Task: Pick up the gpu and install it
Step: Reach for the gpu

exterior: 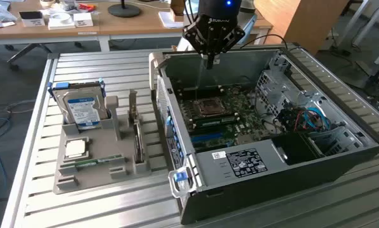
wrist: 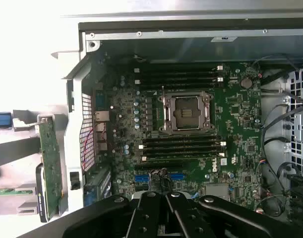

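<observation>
Gripper (exterior: 210, 59): upper centre of the exterior view, above the open case (exterior: 341, 147); jaws clenched, grasping nothing.
Gpu (exterior: 137, 130): standing on edge in the grey holder (exterior: 88, 178), centre-left of the exterior view, well apart from the gripper.
Neighbour: hard drive (exterior: 81, 110), near the gpu.
Risk: the thin card (standing upright) may tilt or jam in its slot if gripped off-centre.
</observation>
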Robot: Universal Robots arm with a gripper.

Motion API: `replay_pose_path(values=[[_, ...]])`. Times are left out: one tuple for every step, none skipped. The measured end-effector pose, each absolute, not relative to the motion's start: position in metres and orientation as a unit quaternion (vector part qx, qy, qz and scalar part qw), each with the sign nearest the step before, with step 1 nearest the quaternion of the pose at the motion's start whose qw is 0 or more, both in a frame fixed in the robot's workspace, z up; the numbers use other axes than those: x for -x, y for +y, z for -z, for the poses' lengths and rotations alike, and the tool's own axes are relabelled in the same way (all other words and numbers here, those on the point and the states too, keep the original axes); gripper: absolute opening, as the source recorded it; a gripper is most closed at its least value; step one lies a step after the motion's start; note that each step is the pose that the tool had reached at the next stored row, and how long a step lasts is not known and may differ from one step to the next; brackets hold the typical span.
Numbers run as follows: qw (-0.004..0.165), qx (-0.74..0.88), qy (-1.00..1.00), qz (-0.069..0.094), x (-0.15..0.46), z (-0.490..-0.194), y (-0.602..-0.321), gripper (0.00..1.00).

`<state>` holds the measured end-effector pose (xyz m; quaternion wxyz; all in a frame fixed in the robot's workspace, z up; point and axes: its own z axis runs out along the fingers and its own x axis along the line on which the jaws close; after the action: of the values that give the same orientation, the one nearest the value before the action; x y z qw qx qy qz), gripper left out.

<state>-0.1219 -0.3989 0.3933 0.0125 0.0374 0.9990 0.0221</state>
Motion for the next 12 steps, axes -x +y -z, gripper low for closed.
replay_pose_path(values=[[0.012,-0.037,0.999,-0.022,0.1219,-0.3933,-0.3989,0.11],[0.012,-0.037,0.999,-0.022,0.1219,-0.3933,-0.3989,0.11],[0.012,-0.037,0.999,-0.022,0.1219,-0.3933,-0.3989,0.11],[0.012,-0.037,0.999,-0.022,0.1219,-0.3933,-0.3989,0.11],[0.012,-0.037,0.999,-0.022,0.1219,-0.3933,-0.3988,0.11],[0.012,-0.037,0.999,-0.022,0.1221,-0.3933,-0.3988,0.11],[0.012,-0.037,0.999,-0.022,0.1224,-0.3933,-0.3988,0.11],[0.012,-0.037,0.999,-0.022,0.1226,-0.3933,-0.3988,0.11],[0.012,-0.037,0.999,-0.022,0.1228,-0.3933,-0.3988,0.11],[0.012,-0.037,0.999,-0.022,0.1232,-0.3933,-0.3988,0.11],[0.012,-0.037,0.999,-0.022,0.1241,-0.3933,-0.3988,0.11],[0.012,-0.037,0.999,-0.022,0.1245,-0.3933,-0.3989,0.11]])
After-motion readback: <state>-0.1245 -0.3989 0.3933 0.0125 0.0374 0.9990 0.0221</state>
